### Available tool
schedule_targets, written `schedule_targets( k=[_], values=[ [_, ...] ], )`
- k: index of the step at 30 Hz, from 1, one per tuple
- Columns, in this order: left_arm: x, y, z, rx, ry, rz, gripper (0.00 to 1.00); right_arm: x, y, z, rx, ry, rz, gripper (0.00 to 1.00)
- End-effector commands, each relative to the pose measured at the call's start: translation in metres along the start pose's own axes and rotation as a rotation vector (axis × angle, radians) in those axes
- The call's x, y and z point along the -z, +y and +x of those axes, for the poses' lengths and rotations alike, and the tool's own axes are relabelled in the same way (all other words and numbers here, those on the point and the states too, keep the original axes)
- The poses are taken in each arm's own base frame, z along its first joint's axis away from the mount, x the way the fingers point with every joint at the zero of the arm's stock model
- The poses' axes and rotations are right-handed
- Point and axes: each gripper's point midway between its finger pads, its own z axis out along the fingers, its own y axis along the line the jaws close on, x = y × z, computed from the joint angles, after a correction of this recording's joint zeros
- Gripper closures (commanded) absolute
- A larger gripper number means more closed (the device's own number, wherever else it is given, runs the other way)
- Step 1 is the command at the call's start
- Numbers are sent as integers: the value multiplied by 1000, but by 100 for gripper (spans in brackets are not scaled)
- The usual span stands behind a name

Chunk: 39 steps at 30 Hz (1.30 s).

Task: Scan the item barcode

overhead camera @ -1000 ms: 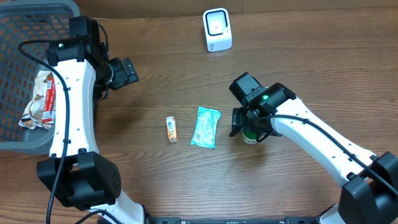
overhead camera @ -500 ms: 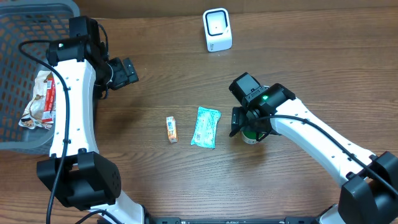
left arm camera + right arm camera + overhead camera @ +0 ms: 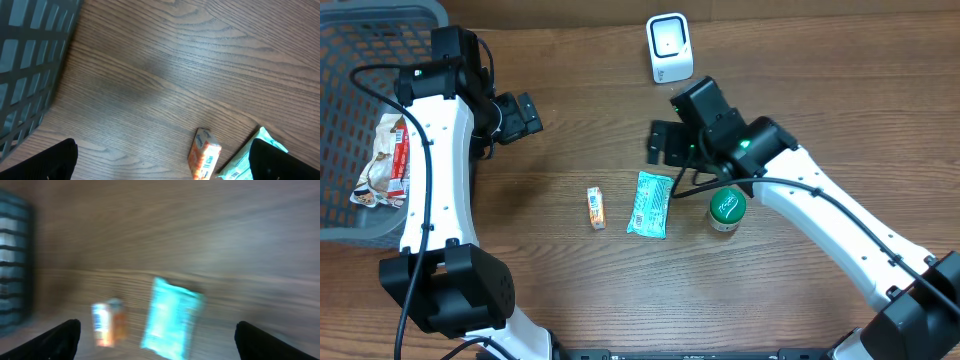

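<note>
While my right hand (image 3: 661,148) is hovering spread near the teal packet (image 3: 650,203) lying on the desk (image 3: 820,90), my left hand (image 3: 525,115) is hanging spread too. I am fearing a skewed descent shoving the packet into the green-lidded jar (image 3: 727,208).

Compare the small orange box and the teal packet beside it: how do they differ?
The box is orange and white; the packet is teal. The box is much smaller and narrower than the packet. The box is a blocky carton; the packet is a flat wrapper. Both lie apart, side by side, on the wooden table, neither held.
</note>
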Motion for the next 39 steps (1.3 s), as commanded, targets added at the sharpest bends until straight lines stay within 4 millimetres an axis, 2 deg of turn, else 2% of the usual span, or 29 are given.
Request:
schedule_targets(
  k=[1,2,4,5,15,20,22,26,29,32,36,39],
  values=[
    [17,0,-5,-16,-52,11,0,-10,23,22,-37,70,-98,27],
    [17,0,-5,-16,-52,11,0,-14,25,24,-30,69,-100,52],
    [17,0,-5,-16,-52,11,0,-25,23,28,-19,62,-77,84],
    [17,0,-5,-16,-52,11,0,-30,22,31,-14,63,-67,95],
    [17,0,-5,-16,-52,11,0,-112,3,82,23,184,33,96],
    [17,0,-5,-16,-52,11,0,-145,-18,112,33,267,108,96],
    [17,0,-5,-16,-52,11,0,-145,-29,122,31,307,151,96],
    [17,0,-5,-16,-52,11,1,-134,-51,129,28,367,227,96],
    [17,0,-5,-16,-52,11,0,-124,-69,124,65,400,284,96],
    [17,0,-5,-16,-52,11,0,-118,-77,114,96,419,293,96],
    [17,0,-5,-16,-52,11,0,-116,-70,100,119,395,268,94],
    [17,0,-5,-16,-52,11,0,-108,-46,86,119,384,205,92]
  ],
)
